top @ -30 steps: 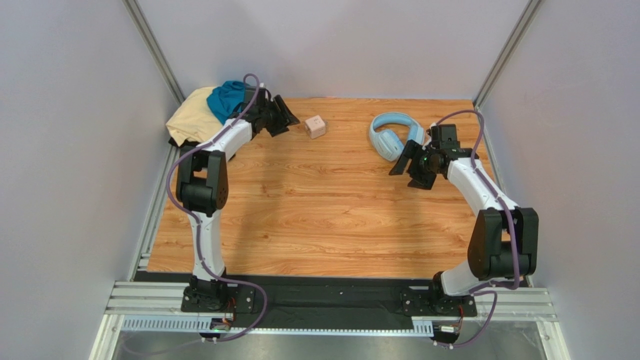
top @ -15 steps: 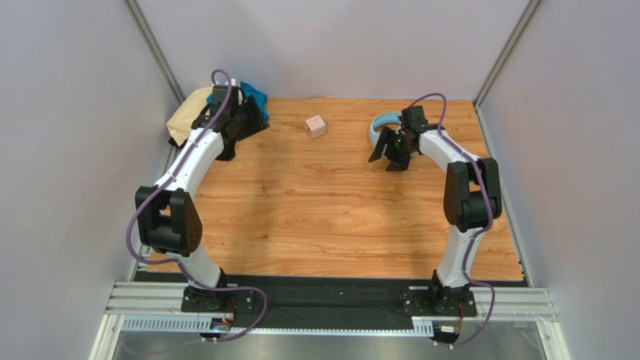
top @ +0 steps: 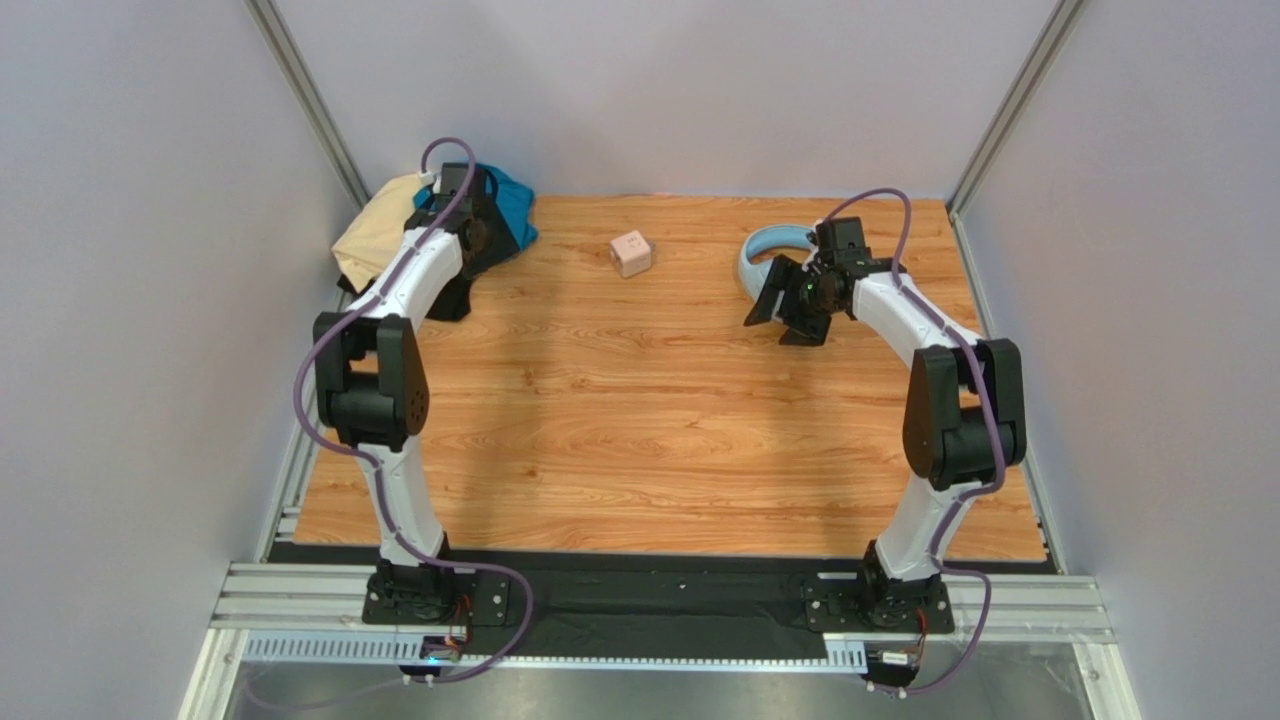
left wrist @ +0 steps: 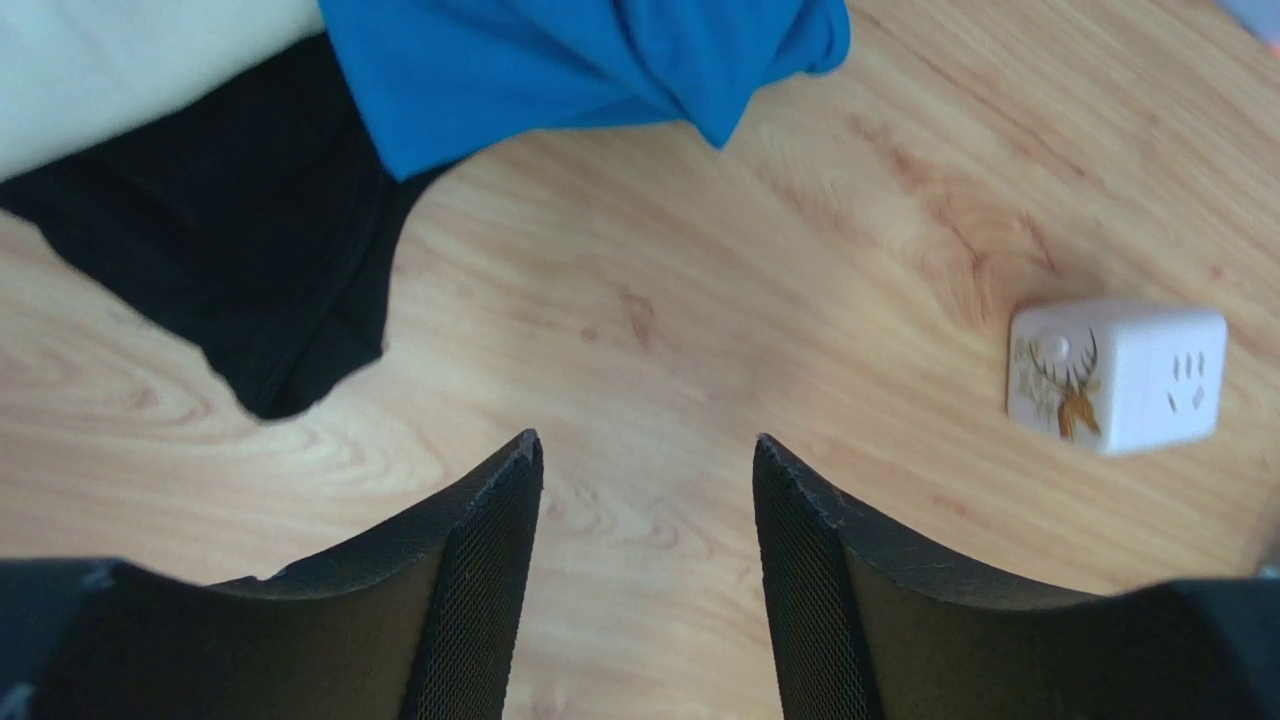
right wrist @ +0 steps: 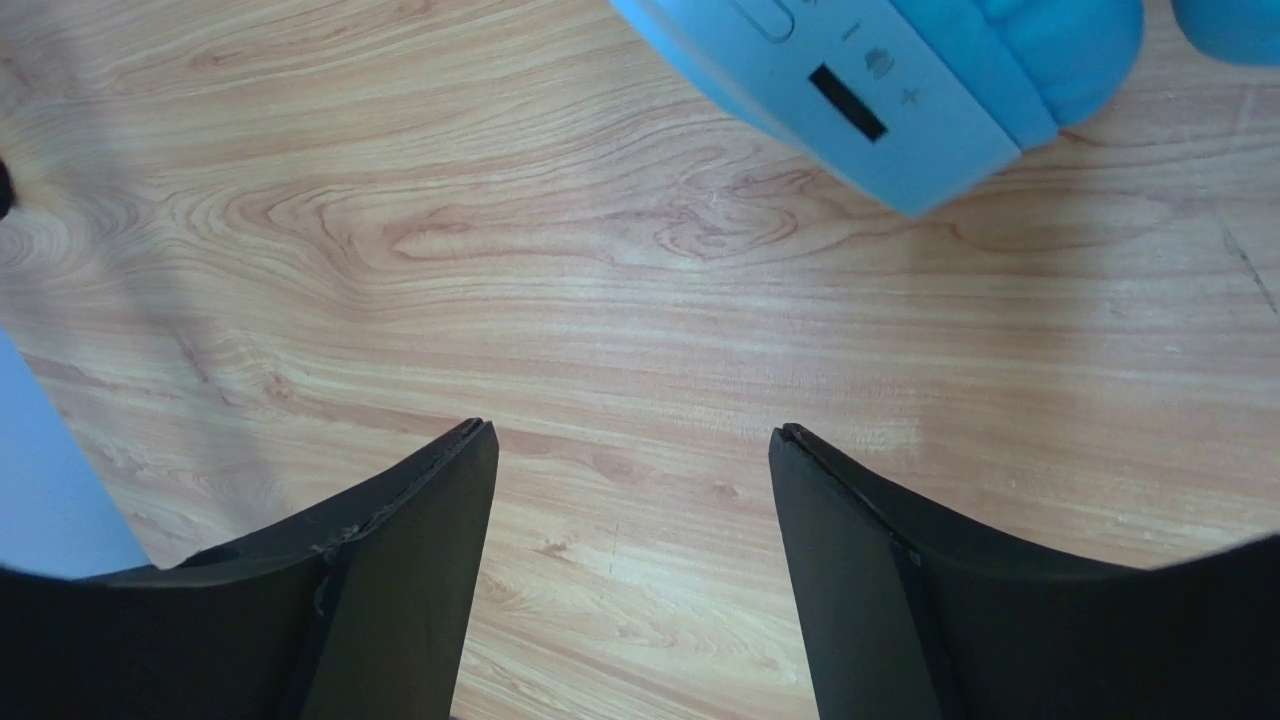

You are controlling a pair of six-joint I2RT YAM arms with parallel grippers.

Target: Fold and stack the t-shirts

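Top view: the t-shirts [top: 394, 228] lie crumpled in the wooden table's [top: 661, 435] far-left corner against the wall [top: 150, 300], with no clear long axis. Open wood spans the middle.

Left wrist: the left gripper [left wrist: 646, 458] has wide, empty jaws over wood, and the teal shirt [left wrist: 571, 53] and black shirt [left wrist: 241, 255] lie ahead.

Right wrist: the right gripper [right wrist: 631, 435] gapes empty near the headphones [right wrist: 902, 75].

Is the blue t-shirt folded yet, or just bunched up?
Bunched up. The blue t-shirt lies crumpled with twisted creases, heaped against the black t-shirt.
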